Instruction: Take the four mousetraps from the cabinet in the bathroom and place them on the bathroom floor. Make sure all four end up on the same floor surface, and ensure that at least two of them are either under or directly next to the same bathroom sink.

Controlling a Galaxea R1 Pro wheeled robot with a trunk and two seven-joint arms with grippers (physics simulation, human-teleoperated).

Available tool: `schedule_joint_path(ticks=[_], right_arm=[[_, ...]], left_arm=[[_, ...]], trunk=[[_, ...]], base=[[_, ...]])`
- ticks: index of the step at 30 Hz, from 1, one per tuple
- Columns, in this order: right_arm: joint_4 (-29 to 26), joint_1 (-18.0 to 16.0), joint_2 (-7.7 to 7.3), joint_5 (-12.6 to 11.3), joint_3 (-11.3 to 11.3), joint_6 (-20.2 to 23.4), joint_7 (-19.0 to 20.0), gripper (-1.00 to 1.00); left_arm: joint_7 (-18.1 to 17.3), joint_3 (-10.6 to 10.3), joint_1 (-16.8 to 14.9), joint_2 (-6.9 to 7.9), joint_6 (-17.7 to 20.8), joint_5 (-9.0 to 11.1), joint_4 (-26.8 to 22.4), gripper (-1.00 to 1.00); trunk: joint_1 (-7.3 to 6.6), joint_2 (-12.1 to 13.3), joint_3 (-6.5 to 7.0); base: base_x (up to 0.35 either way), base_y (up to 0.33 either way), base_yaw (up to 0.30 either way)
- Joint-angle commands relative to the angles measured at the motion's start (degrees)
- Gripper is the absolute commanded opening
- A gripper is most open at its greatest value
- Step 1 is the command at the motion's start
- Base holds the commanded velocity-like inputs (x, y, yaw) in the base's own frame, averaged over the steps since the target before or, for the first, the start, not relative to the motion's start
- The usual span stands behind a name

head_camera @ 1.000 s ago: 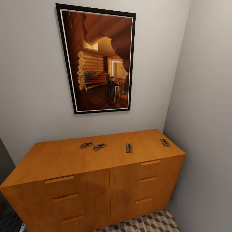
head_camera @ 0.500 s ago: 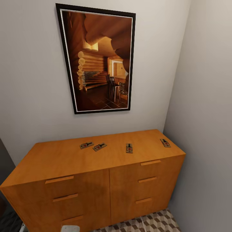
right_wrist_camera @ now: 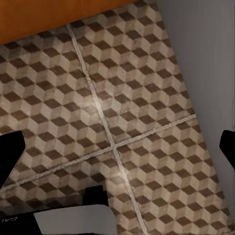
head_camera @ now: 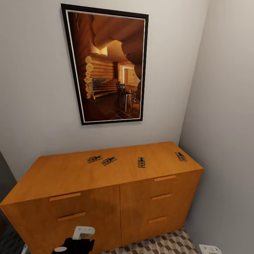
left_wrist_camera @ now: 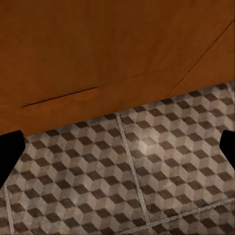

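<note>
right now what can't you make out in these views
- Left gripper: cut off by the head view's bottom edge; the wrist view shows two fingertips far apart.
- Right gripper: a white corner at the head view's bottom edge.
- Four small grey-beige mousetraps on the orange-brown wooden cabinet: too small to read their metal parts.
- Cube-patterned tile floor: mostly hidden by the cabinet.

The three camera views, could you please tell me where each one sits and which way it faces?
Head view: high on the robot, looking forward and down at the cabinet, four mousetraps and a framed picture; the left tool rises at the lower edge.
Left wrist view: near the left tool, facing the cabinet base and bathroom floor; dark fingertips at both sides.
Right wrist view: facing the floor; fingertips too.
Both wrist views share the floor and cabinet.
</note>
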Motion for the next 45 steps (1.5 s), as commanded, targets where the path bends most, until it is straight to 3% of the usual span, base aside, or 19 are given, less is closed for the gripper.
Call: schedule_joint_path(ticks=[1,7,14,30,38,45], right_arm=[[-0.98,-0.01,-0.02,0.09,-0.40,0.73,0.07,1.00],[-6.06,-0.01,-0.06,0.19,-1.72,3.13,0.13,1.00],[-11.26,-0.01,-0.09,0.25,-2.14,6.29,0.12,1.00],[-15.32,-0.01,-0.04,0.41,-2.32,9.78,-0.26,1.00],[-16.81,-0.42,-0.92,0.49,-2.45,10.10,-0.35,1.00],[-20.53,-1.10,-1.36,0.57,-2.63,12.28,-0.37,1.00]], left_arm=[[0.07,-0.72,-0.01,-0.12,0.98,-0.04,-1.09,1.00],[0.06,-4.93,-0.01,-0.99,5.29,-0.04,-5.52,1.00],[0.05,-7.58,-0.56,-1.94,8.68,-0.04,-7.33,1.00],[-0.06,-9.59,-1.29,-4.82,12.30,-0.04,-11.49,1.00],[-0.06,-12.10,-5.59,-6.21,15.27,-0.06,-12.10,1.00],[-0.14,-12.92,-12.73,-7.62,19.49,0.26,-12.25,1.00]], trunk=[[0.00,-0.04,-0.05],[0.00,-0.04,-0.05],[0.00,-0.04,-0.05],[0.00,-0.04,-0.05],[0.00,-0.04,-0.05],[0.00,-0.04,-0.05]], base=[[0.000,0.000,0.000],[0.000,0.000,0.000],[0.000,0.000,0.000],[0.000,0.000,0.000],[0.000,0.000,0.000],[0.000,0.000,0.000]])
